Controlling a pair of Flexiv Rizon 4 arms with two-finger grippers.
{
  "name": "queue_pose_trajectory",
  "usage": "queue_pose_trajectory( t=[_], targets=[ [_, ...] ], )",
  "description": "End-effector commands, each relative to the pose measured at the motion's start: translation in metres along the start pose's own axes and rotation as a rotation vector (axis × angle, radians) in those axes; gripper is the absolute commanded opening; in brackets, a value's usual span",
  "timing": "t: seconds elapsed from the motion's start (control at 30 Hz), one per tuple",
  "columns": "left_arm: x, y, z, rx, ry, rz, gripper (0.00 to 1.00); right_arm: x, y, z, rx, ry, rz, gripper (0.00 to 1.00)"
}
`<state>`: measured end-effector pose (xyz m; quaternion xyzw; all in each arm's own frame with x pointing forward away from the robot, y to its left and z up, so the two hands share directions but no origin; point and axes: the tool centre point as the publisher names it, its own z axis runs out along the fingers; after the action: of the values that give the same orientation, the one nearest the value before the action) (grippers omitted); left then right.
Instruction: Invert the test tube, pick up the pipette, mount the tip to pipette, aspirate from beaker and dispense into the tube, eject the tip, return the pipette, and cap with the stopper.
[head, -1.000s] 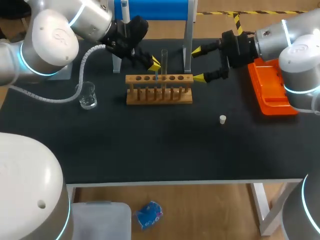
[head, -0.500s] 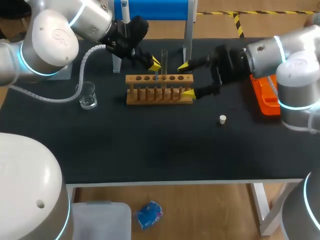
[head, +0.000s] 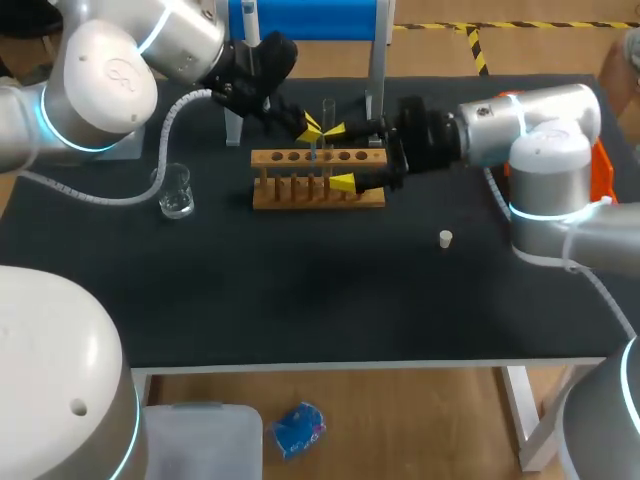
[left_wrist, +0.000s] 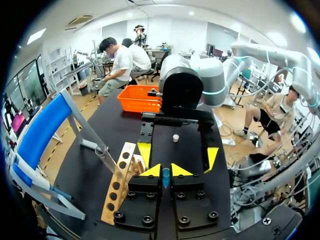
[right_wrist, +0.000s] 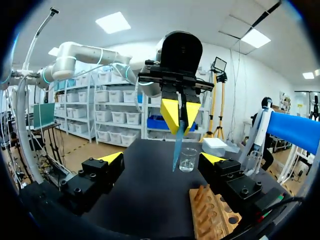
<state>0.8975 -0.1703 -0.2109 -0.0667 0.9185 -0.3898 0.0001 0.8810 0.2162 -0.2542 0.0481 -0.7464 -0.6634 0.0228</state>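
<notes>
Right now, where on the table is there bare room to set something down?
Bare: the wide front strip from the beaker across to the stopper, down to the table's near edge. Crowded: at the rack, where the left fingers grip a blue tip between the open right fingers.

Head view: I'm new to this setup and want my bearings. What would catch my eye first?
Over the wooden rack at the back of the black table, the left gripper pinches a slim blue tip, point down, and the right gripper holds its fingers open on either side of it. Then the glass beaker left of the rack, and the white stopper alone at the right.
</notes>
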Motion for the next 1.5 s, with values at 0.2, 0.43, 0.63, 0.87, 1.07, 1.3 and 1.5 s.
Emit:
queue_pose_trajectory(
  t=[0.2, 0.43, 0.63, 0.87, 1.07, 1.3, 1.5],
  targets=[
    [-0.001, -0.001, -0.001, -0.004, 0.004, 0.000, 0.00, -0.014, 0.001, 0.011, -0.076, 0.020, 0.046, 1.00],
    [-0.001, -0.001, -0.001, -0.004, 0.004, 0.000, 0.00, -0.012, 0.007, 0.019, -0.092, 0.022, 0.040, 1.00],
    [-0.001, -0.001, -0.001, -0.004, 0.004, 0.000, 0.00, -0.012, 0.008, 0.024, -0.109, 0.034, 0.073, 1.00],
    [-0.001, -0.001, -0.001, -0.004, 0.004, 0.000, 0.00, -0.013, 0.008, 0.030, -0.103, 0.027, 0.087, 1.00],
    [-0.001, -0.001, -0.001, -0.004, 0.004, 0.000, 0.00, -0.014, 0.009, 0.034, -0.107, 0.025, 0.087, 1.00],
    [-0.001, -0.001, -0.001, -0.004, 0.004, 0.000, 0.00, -0.017, 0.011, 0.034, -0.122, 0.014, 0.087, 0.48],
    [-0.001, -0.001, -0.001, -0.004, 0.004, 0.000, 0.00, -0.018, 0.011, 0.033, -0.126, 0.012, 0.087, 0.28]
  ],
)
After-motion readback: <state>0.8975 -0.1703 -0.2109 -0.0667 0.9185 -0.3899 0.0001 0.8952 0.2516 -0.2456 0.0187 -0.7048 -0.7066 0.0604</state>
